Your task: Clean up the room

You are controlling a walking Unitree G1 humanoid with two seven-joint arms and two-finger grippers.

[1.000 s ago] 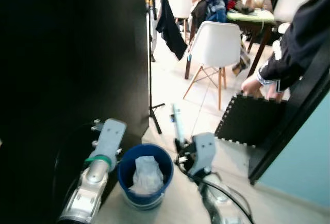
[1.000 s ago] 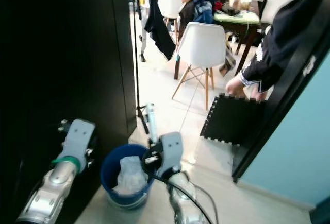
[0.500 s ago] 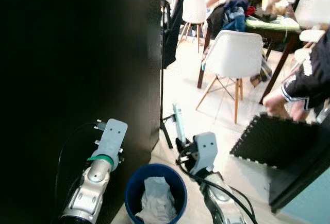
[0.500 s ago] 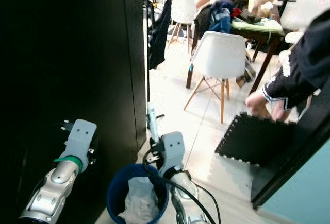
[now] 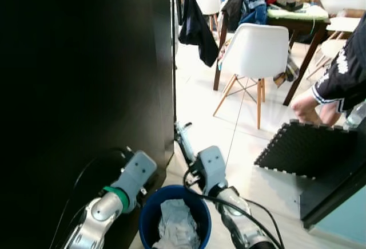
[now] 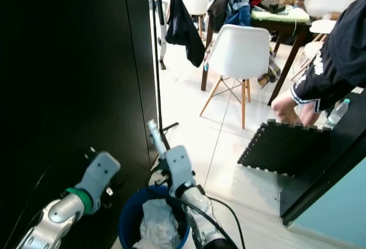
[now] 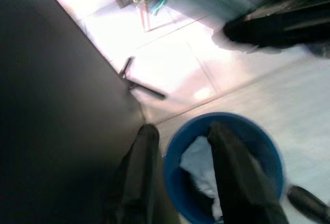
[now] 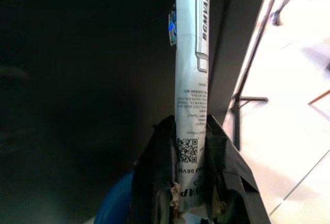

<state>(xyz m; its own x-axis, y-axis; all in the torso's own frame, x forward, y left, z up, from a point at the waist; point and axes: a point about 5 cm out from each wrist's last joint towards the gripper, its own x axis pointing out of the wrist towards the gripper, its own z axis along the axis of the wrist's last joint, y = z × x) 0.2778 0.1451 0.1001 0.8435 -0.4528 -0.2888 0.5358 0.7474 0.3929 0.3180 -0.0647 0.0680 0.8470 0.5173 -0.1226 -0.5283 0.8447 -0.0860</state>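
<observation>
- Since half a second ago the robot's head has tipped down, so the whole scene has slid in view; the right arm has swung the white printed tube (image 5: 183, 139) nearer the dark wall panel (image 5: 86, 89), and the left arm has leaned in towards the blue bin (image 5: 150, 214).
- That bin sits on the pale floor (image 5: 246, 146) at the foot of the wall panel, between the two arms, with crumpled clear plastic (image 5: 174, 226) already inside it.
- The step in hand looks like dropping the tube into the bin. To do it well, the tube's low end should come over the bin's mouth and point down before release, otherwise it may catch the rim and roll off.
- The right tool (image 8: 192, 193) is clamped on the tube's lower end, one finger on each side, with the tube standing up past it.
- The left tool (image 7: 178, 175) hangs with its fingers apart and nothing between them, one finger (image 7: 139, 172) outside the bin's rim, the other over its contents.
- A person's hand (image 5: 306, 107) holds a black foam mat (image 5: 303, 149) nearby, in front and to the right of a white chair (image 5: 257, 48).
</observation>
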